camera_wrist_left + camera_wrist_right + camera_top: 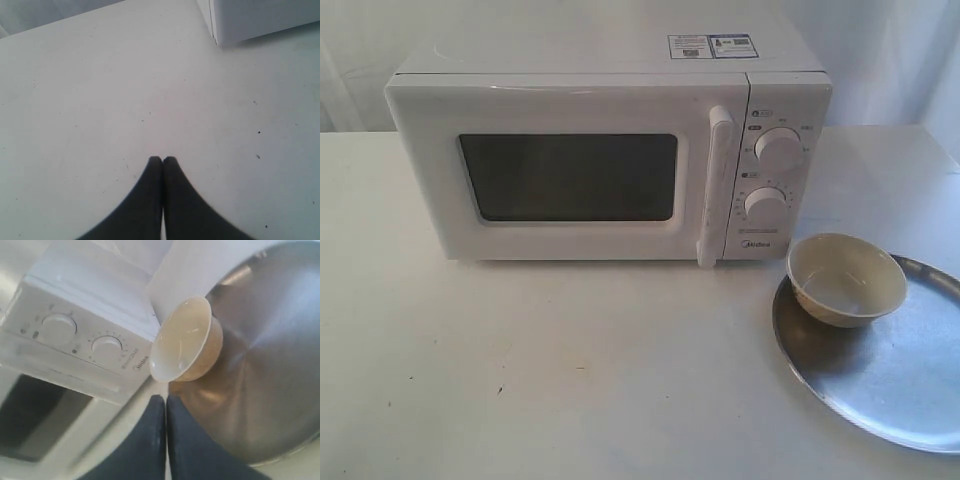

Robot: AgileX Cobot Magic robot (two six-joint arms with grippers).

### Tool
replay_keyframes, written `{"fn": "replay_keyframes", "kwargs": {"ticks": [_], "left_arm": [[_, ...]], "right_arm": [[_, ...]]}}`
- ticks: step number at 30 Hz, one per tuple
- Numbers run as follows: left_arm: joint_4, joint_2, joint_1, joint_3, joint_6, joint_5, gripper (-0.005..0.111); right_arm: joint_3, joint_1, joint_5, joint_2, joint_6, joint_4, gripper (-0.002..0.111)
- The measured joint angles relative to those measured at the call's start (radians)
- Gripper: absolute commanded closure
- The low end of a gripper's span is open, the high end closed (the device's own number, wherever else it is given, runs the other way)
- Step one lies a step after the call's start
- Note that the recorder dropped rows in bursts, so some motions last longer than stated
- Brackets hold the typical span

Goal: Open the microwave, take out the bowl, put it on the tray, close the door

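Observation:
The white microwave (610,150) stands at the back of the table, its door (570,175) shut flush, with the tall bar handle (714,185) beside the two dials. The cream bowl (846,279) rests upright on the left part of the silver tray (900,380), to the right of the microwave. In the right wrist view the bowl (185,340) sits on the tray (265,365) just beyond my right gripper (165,399), which is shut on nothing. My left gripper (162,160) is shut and empty over bare table, a microwave corner (250,20) ahead. Neither arm appears in the exterior view.
The white table (570,370) spreads in front of the microwave. The tray runs past the right edge of the exterior view. A pale curtain (880,50) hangs behind.

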Motion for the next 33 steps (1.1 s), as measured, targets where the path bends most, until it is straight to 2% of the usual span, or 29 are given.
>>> {"fn": "replay_keyframes", "kwargs": {"ticks": [7, 10, 17, 27, 33], "left_arm": [[0.0, 0.0, 0.0, 0.0, 0.0, 0.0, 0.107], [0.0, 0.0, 0.0, 0.0, 0.0, 0.0, 0.107], [0.0, 0.0, 0.0, 0.0, 0.0, 0.0, 0.107], [0.0, 0.0, 0.0, 0.0, 0.0, 0.0, 0.107], [0.0, 0.0, 0.0, 0.0, 0.0, 0.0, 0.107]], "right_arm": [[0.0, 0.0, -0.006, 0.0, -0.823, -0.009, 0.108], [0.0, 0.0, -0.006, 0.0, -0.993, 0.038, 0.108], [0.0, 0.0, -0.006, 0.0, -1.051, 0.092, 0.108], [0.0, -0.003, -0.006, 0.0, -1.055, -0.028, 0.108], [0.0, -0.043, -0.006, 0.0, -1.053, -0.081, 0.108]]}}
